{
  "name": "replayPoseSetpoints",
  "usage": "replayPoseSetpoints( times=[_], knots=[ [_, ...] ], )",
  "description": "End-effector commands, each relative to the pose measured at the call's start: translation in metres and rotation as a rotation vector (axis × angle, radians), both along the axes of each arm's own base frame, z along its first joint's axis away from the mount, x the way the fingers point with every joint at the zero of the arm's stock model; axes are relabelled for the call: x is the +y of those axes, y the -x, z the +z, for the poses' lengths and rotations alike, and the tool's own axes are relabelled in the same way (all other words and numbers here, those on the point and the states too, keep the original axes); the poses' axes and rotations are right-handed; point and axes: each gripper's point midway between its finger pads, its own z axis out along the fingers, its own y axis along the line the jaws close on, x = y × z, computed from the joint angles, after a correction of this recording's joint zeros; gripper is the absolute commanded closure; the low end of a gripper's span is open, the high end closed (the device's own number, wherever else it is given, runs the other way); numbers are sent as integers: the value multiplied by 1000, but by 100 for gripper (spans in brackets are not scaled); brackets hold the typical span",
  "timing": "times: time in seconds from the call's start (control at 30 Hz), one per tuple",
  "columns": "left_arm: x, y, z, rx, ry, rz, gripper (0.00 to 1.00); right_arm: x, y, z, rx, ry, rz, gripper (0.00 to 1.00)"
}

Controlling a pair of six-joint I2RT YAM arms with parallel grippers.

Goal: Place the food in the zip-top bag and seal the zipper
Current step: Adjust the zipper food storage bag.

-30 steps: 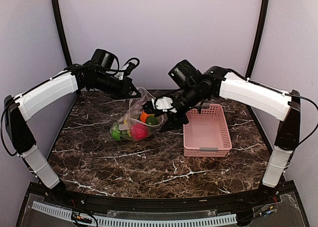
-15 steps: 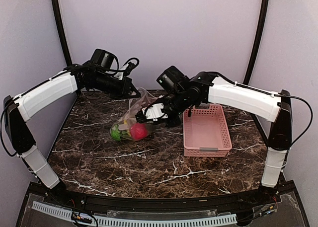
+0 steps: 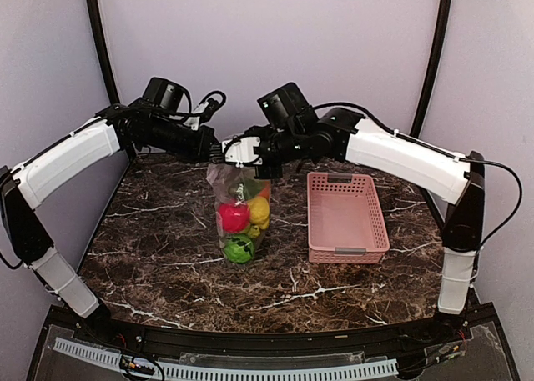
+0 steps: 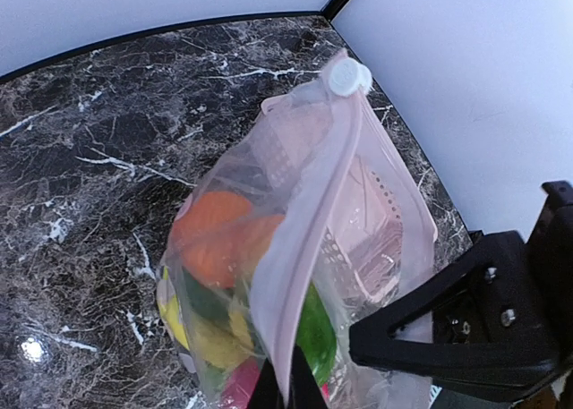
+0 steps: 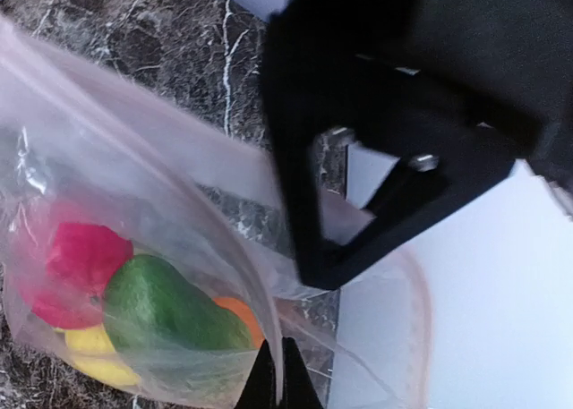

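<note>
Bag (image 3: 240, 199) of food (image 3: 236, 218) hangs under left claw (image 3: 217, 152) and right claw (image 3: 240, 152), both clamped on it.

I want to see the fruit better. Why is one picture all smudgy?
Right wrist view: the bag is smeared by blur. Left wrist view: sharp, with one small glare spot on the table. Top view: clear and evenly lit.

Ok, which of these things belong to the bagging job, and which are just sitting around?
Part of the job: zip-top bag, the food inside it, the zipper, left gripper and right gripper, both shut on the bag's top.
Just lying about: pink basket, on the marble table.
</note>
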Motion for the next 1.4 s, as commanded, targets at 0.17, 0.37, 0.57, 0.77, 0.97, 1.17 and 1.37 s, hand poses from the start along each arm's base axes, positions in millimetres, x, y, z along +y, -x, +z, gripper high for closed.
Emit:
replayPoseSetpoints(
  times=[0.17,0.37,0.57,0.77,0.97,1.17,1.37],
  knots=[
    [24,-8,70,-244,22,111,99,-4,47,26,163,-42,106,100],
    [6,-4,35,-107,7,22,99,-2,50,26,193,-55,108,100],
    [-18,18,18,-13,71,-98,99,3,48,24,220,-82,83,100],
    [-25,37,46,-52,169,-196,99,7,51,41,288,-156,50,76],
    [-30,47,50,-61,202,-262,99,-24,68,86,475,-259,102,29],
    [-33,55,62,-90,235,-303,99,-95,50,125,684,-410,184,20],
    [-44,76,93,-138,266,-395,99,-157,11,117,768,-502,116,1]
  ],
)
